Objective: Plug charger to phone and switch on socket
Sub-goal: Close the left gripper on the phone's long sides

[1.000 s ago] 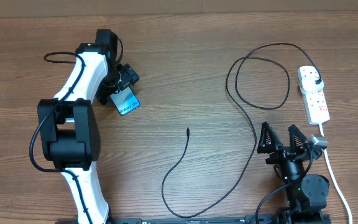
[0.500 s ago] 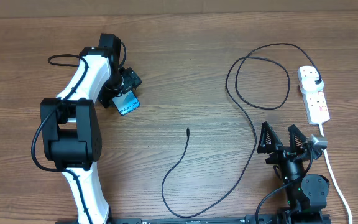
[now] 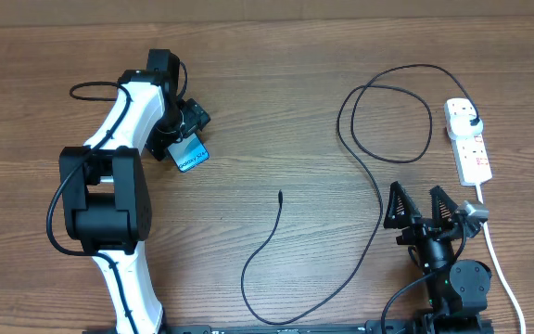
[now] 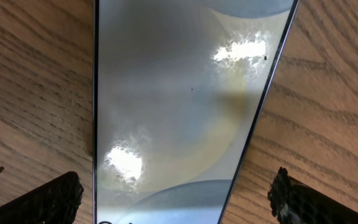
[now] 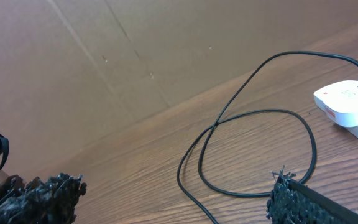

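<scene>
Overhead: left tool (image 3: pixel 182 134), jaws apart, sits over the phone (image 3: pixel 191 155) at the counter's (image 3: pixel 276 111) left. The right tool (image 3: pixel 422 206), also apart, waits near the socket (image 3: pixel 471 144). Left wrist: the glassy phone looks slick and fragile; take its long edges. Right wrist: the limp charger (image 5: pixel 291 54) loops by the socket.

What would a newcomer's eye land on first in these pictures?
The bright blue phone at far left, with the left pincer open over it. Then the long black charger, looping from the middle to the white socket at the right edge, near the open right pincer.
</scene>
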